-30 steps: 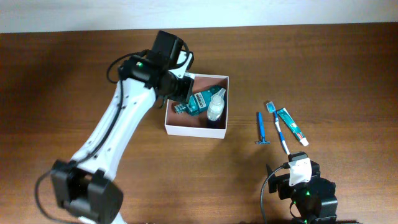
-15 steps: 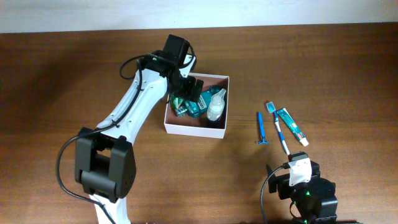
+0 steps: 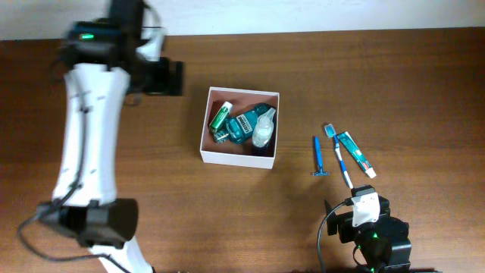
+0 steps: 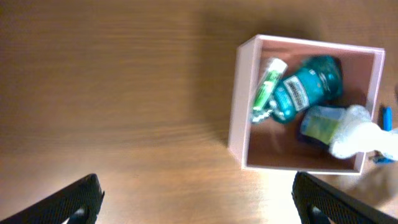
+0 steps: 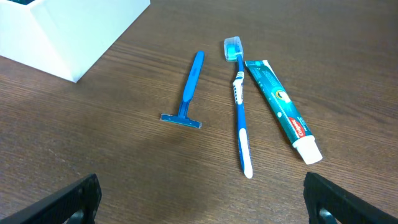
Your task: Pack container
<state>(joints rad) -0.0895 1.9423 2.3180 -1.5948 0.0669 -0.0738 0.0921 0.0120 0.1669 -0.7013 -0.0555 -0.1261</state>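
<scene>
Surface (image 3: 394,68): brown wood grain, with a pale wall (image 3: 303,15) along its 12 o'clock edge in the overhead view.
Container (image 3: 236,158): a square white-walled box with a pinkish inside, open-topped, just left of the middle of the overhead view. From the left wrist camera it lies toward 2 o'clock.
Inside the container: a green-and-white tube (image 3: 220,116) at the 9 o'clock side, a teal bottle (image 3: 244,125) in the middle, and a clear bottle (image 3: 263,130) at the 3 o'clock side, the first two lying down, the last standing upright, all touching or nearly so.
Loose items: at 3 o'clock from the container, apart from it, lie a blue razor (image 3: 319,158), then a toothbrush (image 3: 340,155), then a toothpaste tube (image 3: 355,154) just beside the toothbrush.
Left gripper (image 4: 199,202): at 10 o'clock from the container, off the box and over bare wood; its jaws are spread wide apart.
Right gripper (image 5: 202,199): at 5 o'clock from the container, near the 6 o'clock ends of the loose items; its jaws are spread wide apart, facing the razor and toothbrush.
</scene>
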